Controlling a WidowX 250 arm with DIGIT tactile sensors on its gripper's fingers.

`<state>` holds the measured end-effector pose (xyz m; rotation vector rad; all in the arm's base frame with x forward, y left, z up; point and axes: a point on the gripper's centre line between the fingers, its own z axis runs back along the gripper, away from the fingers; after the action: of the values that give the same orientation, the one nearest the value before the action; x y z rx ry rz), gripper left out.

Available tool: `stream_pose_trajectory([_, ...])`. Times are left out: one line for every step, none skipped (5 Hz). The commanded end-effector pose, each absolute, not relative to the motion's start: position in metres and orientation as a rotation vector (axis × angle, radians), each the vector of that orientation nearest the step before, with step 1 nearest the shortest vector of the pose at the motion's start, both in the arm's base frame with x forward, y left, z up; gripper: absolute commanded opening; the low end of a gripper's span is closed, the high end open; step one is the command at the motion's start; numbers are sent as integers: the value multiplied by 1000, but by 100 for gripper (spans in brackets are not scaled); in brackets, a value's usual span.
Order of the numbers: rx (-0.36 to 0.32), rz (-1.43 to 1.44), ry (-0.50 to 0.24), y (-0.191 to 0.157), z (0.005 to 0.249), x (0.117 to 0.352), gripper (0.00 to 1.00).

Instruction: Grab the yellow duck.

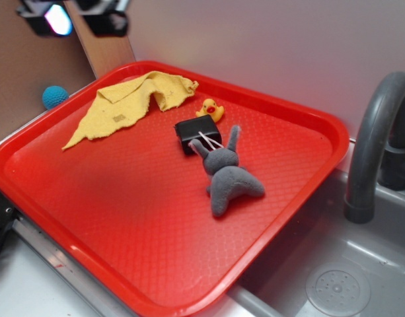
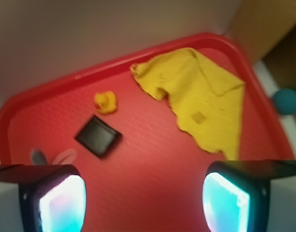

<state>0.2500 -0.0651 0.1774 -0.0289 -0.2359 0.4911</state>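
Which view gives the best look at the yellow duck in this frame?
The exterior view: the yellow duck is sharp there, orange beak visible, standing on the red tray beside the black block and near the yellow cloth. The wrist view shows the duck unobstructed but blurred, far beyond the open gripper.

No lettering, brand, number or sign is showing legibly in either view. A small dark patch is sitting on the yellow cloth point(image 1: 131, 105), but it is too blurred to read in both the exterior and wrist pictures, and the black box point(image 1: 197, 133) is showing plain faces.
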Motion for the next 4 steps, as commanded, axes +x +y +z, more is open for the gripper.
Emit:
stream_pose_trajectory([-146, 581, -331, -54, 136, 321, 100])
stream_pose_trajectory([-132, 525, -315, -64, 104, 336, 100])
stream_pose_trajectory([-80, 419, -305, -81, 75, 335, 100])
stream_pose_trajectory([-104, 389, -296, -93, 65, 343, 100])
